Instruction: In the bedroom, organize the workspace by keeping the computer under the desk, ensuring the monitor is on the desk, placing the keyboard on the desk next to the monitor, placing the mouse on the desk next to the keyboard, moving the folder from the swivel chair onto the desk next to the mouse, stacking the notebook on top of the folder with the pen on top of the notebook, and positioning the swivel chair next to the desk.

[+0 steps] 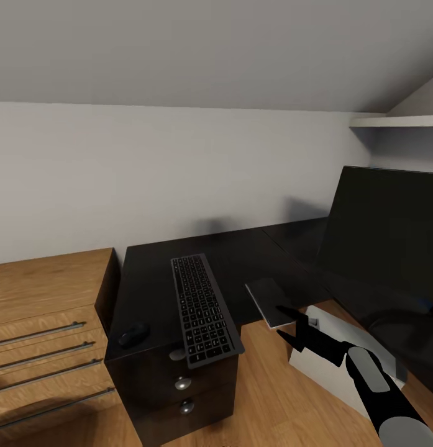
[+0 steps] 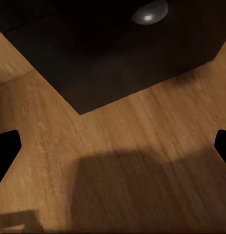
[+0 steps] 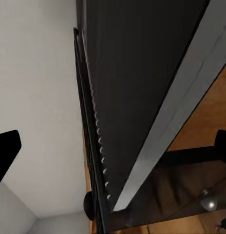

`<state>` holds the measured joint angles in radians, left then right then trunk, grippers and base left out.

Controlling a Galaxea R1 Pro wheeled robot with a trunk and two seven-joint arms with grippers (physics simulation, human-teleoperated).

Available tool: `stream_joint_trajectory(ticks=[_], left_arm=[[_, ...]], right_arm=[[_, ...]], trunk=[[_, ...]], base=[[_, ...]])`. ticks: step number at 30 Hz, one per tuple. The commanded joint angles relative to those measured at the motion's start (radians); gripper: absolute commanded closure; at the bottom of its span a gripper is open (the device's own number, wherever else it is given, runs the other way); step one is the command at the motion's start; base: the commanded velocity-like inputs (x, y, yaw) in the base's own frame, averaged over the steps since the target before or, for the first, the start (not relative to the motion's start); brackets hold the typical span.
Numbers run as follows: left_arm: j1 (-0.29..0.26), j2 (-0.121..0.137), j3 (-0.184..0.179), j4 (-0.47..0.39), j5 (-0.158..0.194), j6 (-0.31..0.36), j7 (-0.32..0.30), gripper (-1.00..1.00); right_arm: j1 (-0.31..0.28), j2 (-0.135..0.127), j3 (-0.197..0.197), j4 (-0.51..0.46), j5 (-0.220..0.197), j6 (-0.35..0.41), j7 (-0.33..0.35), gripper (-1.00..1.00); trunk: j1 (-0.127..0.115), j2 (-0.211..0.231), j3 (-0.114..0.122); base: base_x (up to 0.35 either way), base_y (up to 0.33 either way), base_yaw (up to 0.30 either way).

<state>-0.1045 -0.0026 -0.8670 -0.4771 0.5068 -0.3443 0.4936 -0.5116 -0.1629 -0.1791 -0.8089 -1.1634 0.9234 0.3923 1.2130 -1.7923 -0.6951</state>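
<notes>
Right gripper [image 1: 296, 329], black, two-fingered: fingers spread wide, one on each side of the near edge of the thin flat grey notebook [image 1: 269, 301]. Whether either pad touches it cannot be told. Just below the fingers stands the light grey boxy computer [image 1: 331, 363] on the wood floor.

The notebook lies at the inner edge of the long black-topped desk [image 1: 241, 254], its near end overhanging the floor. Beyond the fingertips and to their left is the flat keyboard with black keys in a silver-grey frame [image 1: 202, 309]; past that is the small black oval mouse [image 1: 133, 334]. To the right of the fingers rises the wide black flat monitor [image 1: 384, 236].

Left gripper [image 2: 113, 151]: fingers equally wide and holding nothing, over plank floor [image 2: 142, 136], with a round silver drawer knob [image 2: 149, 12] ahead.

Risk: the overhanging notebook would likely tip to the floor or onto the computer if nudged outward, or if the jaws close on too little of its edge.

The head view gives the layout. The right wrist view adds an edge-on look at what appears to be the notebook, passing between the fingers with the keyboard's key rows behind it. The left wrist view adds the drawer front.
</notes>
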Motion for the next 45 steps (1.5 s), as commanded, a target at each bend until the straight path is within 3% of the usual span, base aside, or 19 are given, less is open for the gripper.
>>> stream_joint_trajectory(ticks=[1, 25, 29, 30, 32, 36, 44, 45], left_arm=[[-0.001, 0.000, -0.009, 0.001, 0.009, -0.005, 0.006, -1.00], [-0.001, 0.000, -0.009, 0.003, 0.009, -0.005, 0.006, -1.00], [-0.001, 0.000, -0.007, 0.003, 0.010, -0.006, 0.006, -1.00], [-0.001, 0.000, -0.007, 0.003, 0.013, -0.008, 0.008, -1.00], [-0.001, 0.000, -0.007, 0.003, 0.015, -0.009, 0.008, -1.00], [-0.001, 0.000, -0.006, 0.003, 0.018, -0.010, 0.009, -1.00], [-0.001, -0.001, -0.008, 0.003, 0.020, -0.010, 0.012, -1.00], [-0.001, -0.001, -0.008, 0.003, 0.021, -0.010, 0.015, -1.00]], right_arm=[[-0.001, 0.000, -0.002, 0.001, 0.007, 0.005, 0.006, -1.00], [-0.001, 0.000, -0.004, 0.001, 0.007, 0.000, 0.007, -1.00], [-0.001, 0.000, -0.004, 0.001, 0.008, -0.031, 0.007, -1.00], [-0.001, 0.000, -0.003, 0.001, 0.018, -0.079, 0.007, -1.00], [0.000, 0.000, -0.002, 0.001, 0.033, -0.099, 0.007, -1.00], [0.001, 0.003, -0.002, 0.003, 0.106, -0.138, 0.007, -1.00], [0.014, 0.038, -0.002, 0.008, 0.340, -0.230, 0.007, -1.00], [0.025, 0.043, -0.002, 0.009, 0.404, -0.263, 0.007, -1.00]], trunk=[[0.000, 0.000, -0.001], [0.000, 0.000, -0.001], [0.000, 0.000, -0.001], [0.000, 0.000, -0.001], [0.000, 0.000, -0.001], [-0.016, 0.028, 0.012], [-0.046, 0.084, 0.037], [-0.050, 0.091, 0.040]], base=[[-0.133, 0.000, 0.000], [-0.196, -0.042, 0.000], [-0.194, -0.075, 0.000], [-0.045, -0.018, 0.000], [-0.032, -0.013, 0.000], [-0.015, -0.006, 0.000], [-0.003, -0.001, 0.000], [0.000, 0.000, 0.000]])
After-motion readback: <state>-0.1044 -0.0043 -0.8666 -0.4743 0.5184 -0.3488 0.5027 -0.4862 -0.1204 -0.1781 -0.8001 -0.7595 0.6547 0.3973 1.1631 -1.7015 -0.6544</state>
